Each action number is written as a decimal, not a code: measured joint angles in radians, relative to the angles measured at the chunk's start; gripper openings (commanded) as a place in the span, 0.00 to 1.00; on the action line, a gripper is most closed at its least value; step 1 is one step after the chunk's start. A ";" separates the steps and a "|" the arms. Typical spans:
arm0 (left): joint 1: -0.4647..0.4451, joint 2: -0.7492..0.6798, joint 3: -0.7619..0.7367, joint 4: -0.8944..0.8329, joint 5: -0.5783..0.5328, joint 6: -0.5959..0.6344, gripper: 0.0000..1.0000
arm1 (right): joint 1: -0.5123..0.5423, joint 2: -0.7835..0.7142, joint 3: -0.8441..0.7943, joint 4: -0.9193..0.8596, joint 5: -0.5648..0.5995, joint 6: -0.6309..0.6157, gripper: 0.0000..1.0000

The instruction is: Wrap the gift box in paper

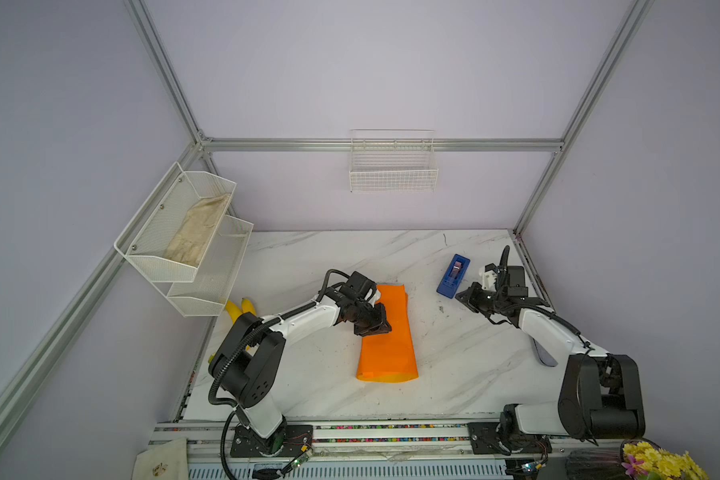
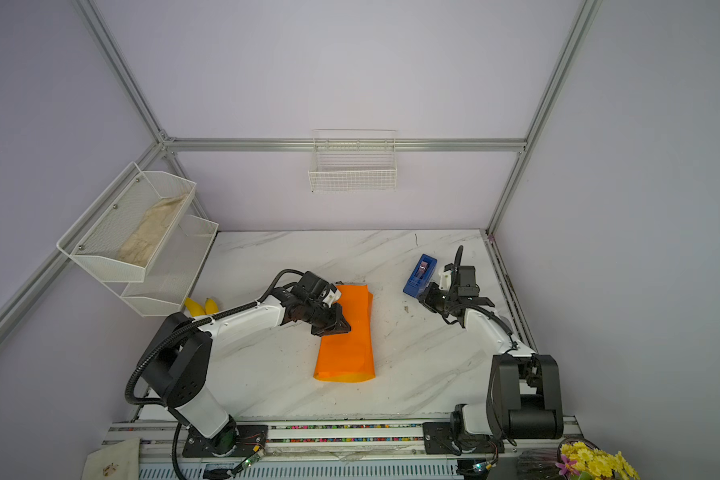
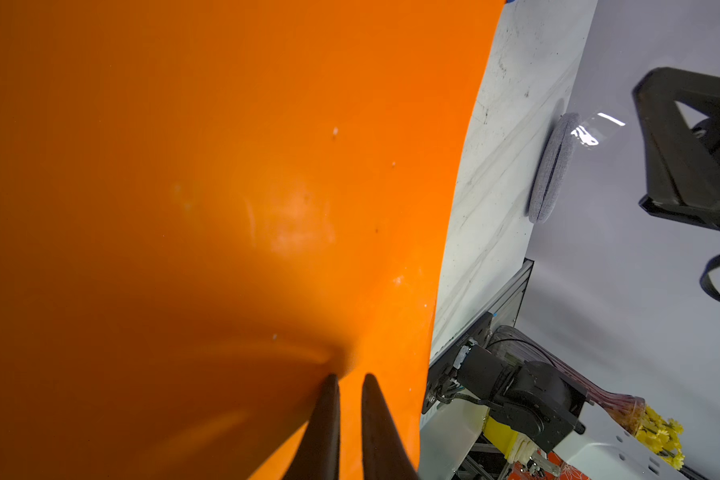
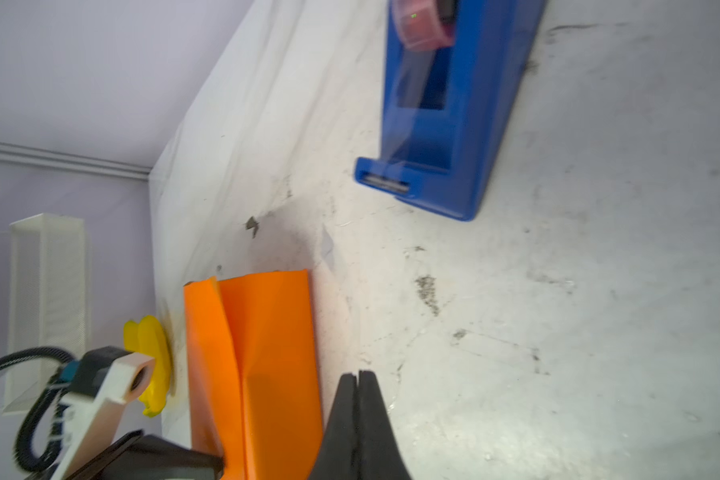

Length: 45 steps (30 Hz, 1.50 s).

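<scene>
Worktop: white marble-patterned table (image 1: 308, 257), with both arms reaching in from its near edge.
Paper: large orange-yellow sheet of thin paper (image 1: 387, 349) (image 2: 346, 353), folded over on itself into a long band. It lies at mid-table and runs from near to far. The near end bulges open in a rounded loop. At the far end the layered edges are offset, as the right wrist view shows (image 4: 267, 353).
Gift box: not visible in any view; whether it sits inside the fold cannot be determined.
Left gripper (image 1: 377, 328) (image 2: 337, 328): positioned over the left edge of the band, about halfway along it.
Left fingers: narrow gap. In the left wrist view (image 3: 348, 376) the tips rest against the paper (image 3: 225, 166), and creases fan out from them. Whether a fold is caught between them cannot be determined.
Right gripper (image 1: 464, 297) (image 2: 427, 297): above bare table, well right of the paper.
Right fingers: pressed together, probably with a thin piece of tape between them (image 4: 358, 376).
Tape dispenser: bright blue narrow plastic tape dispenser (image 1: 454, 276) (image 2: 420, 274) (image 4: 445, 124), standing on the table just beyond the right gripper.
</scene>
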<state>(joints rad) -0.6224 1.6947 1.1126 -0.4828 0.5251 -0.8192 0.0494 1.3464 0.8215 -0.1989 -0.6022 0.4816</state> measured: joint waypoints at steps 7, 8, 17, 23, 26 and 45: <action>0.000 0.000 0.000 0.000 0.000 0.000 0.14 | 0.173 -0.110 -0.026 0.039 -0.113 0.098 0.00; 0.000 0.000 0.000 0.000 0.000 0.000 0.14 | 0.197 -0.122 -0.039 0.055 -0.122 0.118 0.00; 0.000 0.000 0.000 0.000 0.000 0.000 0.14 | 0.362 -0.131 -0.198 0.232 -0.092 0.366 0.00; 0.000 0.000 0.000 0.000 0.000 0.000 0.14 | 0.447 -0.174 -0.303 0.393 0.040 0.627 0.00; 0.000 0.001 0.000 0.000 0.000 0.000 0.14 | 0.492 -0.174 -0.314 0.477 0.113 0.736 0.00; 0.000 0.001 0.000 0.000 0.002 0.001 0.14 | 0.596 0.005 -0.339 0.761 0.376 0.976 0.00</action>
<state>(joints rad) -0.6224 1.6958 1.1130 -0.4831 0.5266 -0.8185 0.6453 1.3518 0.4824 0.5621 -0.2260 1.4578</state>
